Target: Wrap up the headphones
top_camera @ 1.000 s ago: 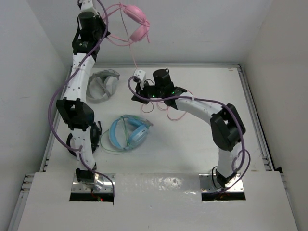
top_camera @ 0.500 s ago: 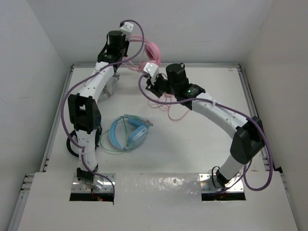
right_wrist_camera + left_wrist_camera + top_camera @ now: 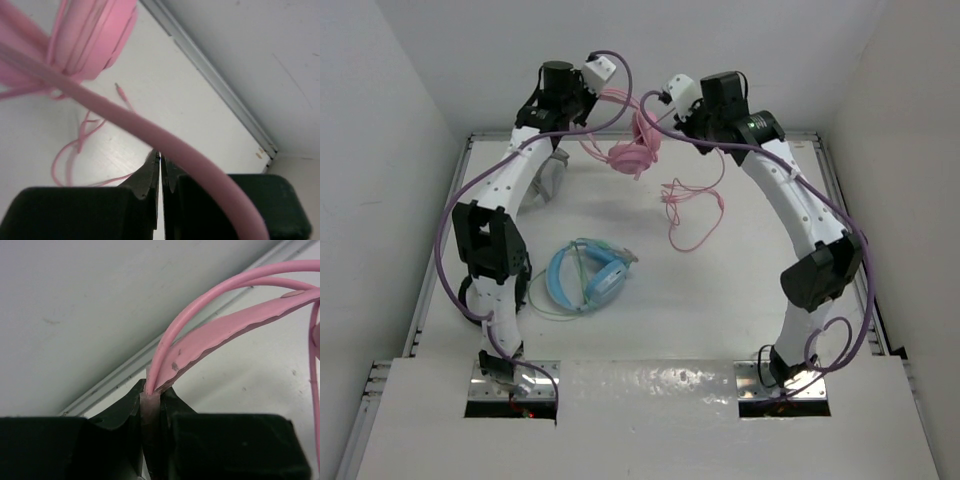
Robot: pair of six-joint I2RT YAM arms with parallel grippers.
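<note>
Wrapping looks barely begun: the left hand point(image 3: 152, 390) clamps the headphones point(image 3: 635, 150) aloft by the headband, the right hand point(image 3: 160, 157) has its jaws together, and the cable point(image 3: 695, 215) trails unwound onto the desk point(image 3: 720, 300).

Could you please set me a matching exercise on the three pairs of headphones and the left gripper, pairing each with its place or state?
Things:
1. pink headphones
2. light-blue headphones
3. grey headphones
4. left gripper

Places or states:
A. partly hidden behind the left arm
B. shut on the pink headband
C. lying in full view on the table
D. hanging in the air, cable trailing down

Pairs: 1-D, 2-C, 3-A, 4-B
</note>
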